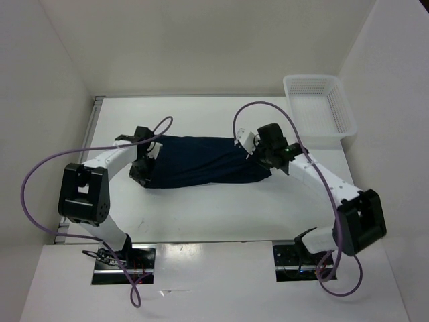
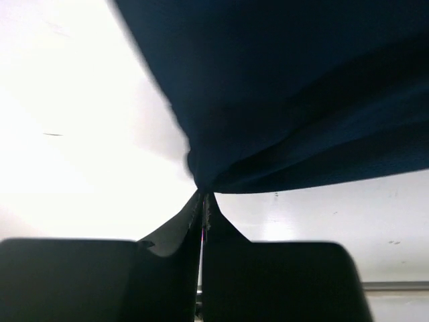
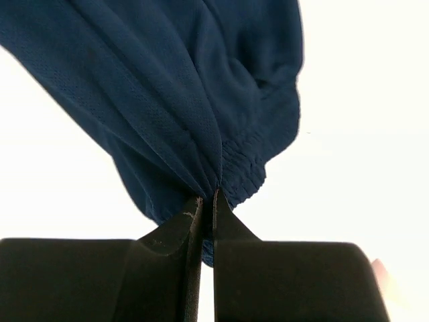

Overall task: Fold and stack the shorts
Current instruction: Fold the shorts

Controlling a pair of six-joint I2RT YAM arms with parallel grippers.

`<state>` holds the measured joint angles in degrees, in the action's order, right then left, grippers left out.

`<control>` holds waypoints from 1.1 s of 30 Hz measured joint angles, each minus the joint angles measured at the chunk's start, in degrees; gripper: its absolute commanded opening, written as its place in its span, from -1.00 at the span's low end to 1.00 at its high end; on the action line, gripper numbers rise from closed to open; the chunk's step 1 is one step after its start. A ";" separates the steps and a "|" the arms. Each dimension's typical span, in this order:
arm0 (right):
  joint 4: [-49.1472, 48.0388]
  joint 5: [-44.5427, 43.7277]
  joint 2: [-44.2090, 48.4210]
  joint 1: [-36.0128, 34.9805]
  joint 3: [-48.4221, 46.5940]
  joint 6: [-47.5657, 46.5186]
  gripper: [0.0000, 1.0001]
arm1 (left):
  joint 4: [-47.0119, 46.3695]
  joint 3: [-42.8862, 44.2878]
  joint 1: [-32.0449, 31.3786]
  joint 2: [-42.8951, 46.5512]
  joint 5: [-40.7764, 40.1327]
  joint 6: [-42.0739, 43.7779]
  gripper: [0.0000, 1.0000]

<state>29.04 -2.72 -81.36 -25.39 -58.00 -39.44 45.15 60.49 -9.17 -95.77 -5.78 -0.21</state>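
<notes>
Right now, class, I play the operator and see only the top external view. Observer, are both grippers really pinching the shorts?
Observer: The left wrist view shows the left gripper shut on a pinched fold of the shorts.
Operator: And the right one?
Observer: The right gripper is shut on bunched cloth, right beside the gathered waistband.

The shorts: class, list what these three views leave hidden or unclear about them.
Top external: both pinch points on the shorts are hidden under the arms' wrists.
Left wrist: cloth blurred, cut off top and right; which part the left gripper pinches is unclear.
Right wrist: beyond the right gripper, the cloth runs off the top edge.
</notes>
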 measured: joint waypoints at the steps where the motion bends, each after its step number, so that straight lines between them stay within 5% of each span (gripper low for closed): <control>1: 0.20 0.74 2.03 -0.11 0.59 -0.63 -1.00 | -0.09 0.76 0.39 0.72 -0.24 0.00 -1.00; 3: 0.15 2.03 5.88 -0.70 2.75 -1.51 -1.00 | -0.24 1.66 0.85 1.97 -0.46 0.00 -1.00; 8: 0.11 3.32 7.41 -3.23 10.36 -2.82 -0.47 | -0.20 1.20 -0.33 2.12 -0.61 0.00 -1.00; 11: 0.74 3.45 6.54 -3.48 13.77 -3.67 0.38 | 0.02 -0.13 -0.87 1.88 -0.61 0.02 -0.86; 12: 1.25 3.54 6.47 -3.48 14.05 -3.76 0.44 | 0.04 -0.68 -0.90 1.79 -0.63 0.09 -0.79; 13: 1.57 3.56 6.47 -3.50 14.10 -3.98 0.46 | 0.24 -1.16 -0.90 1.70 -0.63 0.07 -0.58; 17: 2.84 4.09 6.56 -3.50 12.74 -1.86 0.49 | 0.92 -2.25 -0.90 1.46 -0.63 0.00 -0.35; 24: 4.85 10.12 6.64 -1.79 1.64 11.85 0.54 | 3.69 -1.05 0.37 3.41 0.37 0.02 -0.18; 33: 2.95 15.69 -2.78 19.89 0.44 41.77 0.54 | 3.17 3.56 0.83 2.47 0.63 0.00 -0.13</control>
<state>31.99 12.97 -84.14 -5.50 -57.56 2.33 48.31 64.05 -8.34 -93.30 -5.15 -0.21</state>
